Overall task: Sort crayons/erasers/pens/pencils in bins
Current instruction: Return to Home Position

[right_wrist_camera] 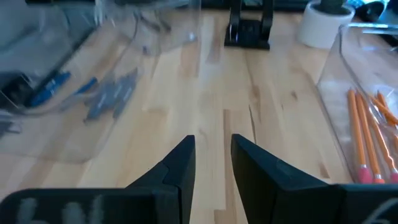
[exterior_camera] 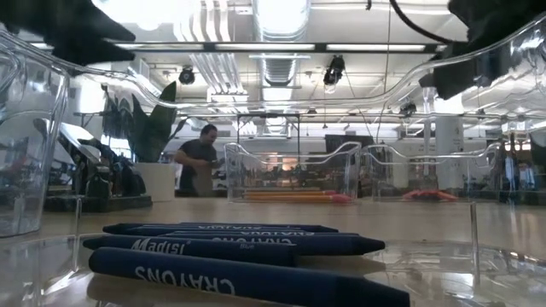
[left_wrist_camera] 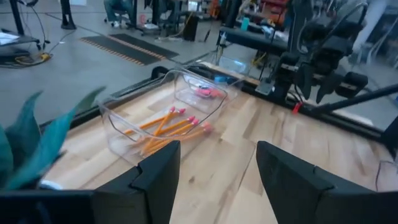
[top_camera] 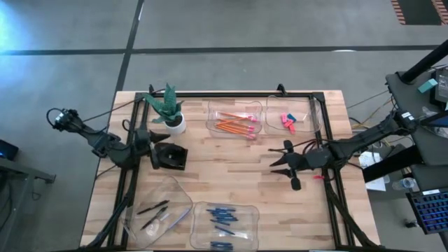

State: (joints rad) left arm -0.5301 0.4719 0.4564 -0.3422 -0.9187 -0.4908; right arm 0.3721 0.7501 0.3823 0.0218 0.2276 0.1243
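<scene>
dark-blue crayons point(exterior_camera: 247, 256) lie closest to the low camera, stacked flat inside a clear bin point(top_camera: 224, 225) at the near edge of the table point(top_camera: 231, 168). beside that bin, toward the left arm's side, sits a second clear bin point(top_camera: 159, 210), tilted a little, with slim dark pens point(top_camera: 154, 210) lying loose in it.

across the table, along the far edge, two more clear bins stand side by side. one point(top_camera: 235, 117) holds the orange pencils point(top_camera: 234, 126) with pink ends, lying roughly parallel; the other point(top_camera: 292, 115) holds the erasers point(top_camera: 288, 121) — pink blocks and one light blue, bunched together.

over on the left side, the left gripper point(top_camera: 162, 155) is held high near a potted plant point(top_camera: 170, 112) in a white pot, its fingers point(left_wrist_camera: 158, 177) spread wide with nothing between them, pointed toward the pencil bin. the right gripper point(top_camera: 281, 159) hangs over bare wood on the right side, between the eraser bin and the crayon bin, well apart from both. its fingers point(right_wrist_camera: 177, 168) stand only a little apart — a narrow gap, and nothing is gripped in it.

beyond the far edge of the table, a person point(exterior_camera: 198, 169) stands in the room.
</scene>
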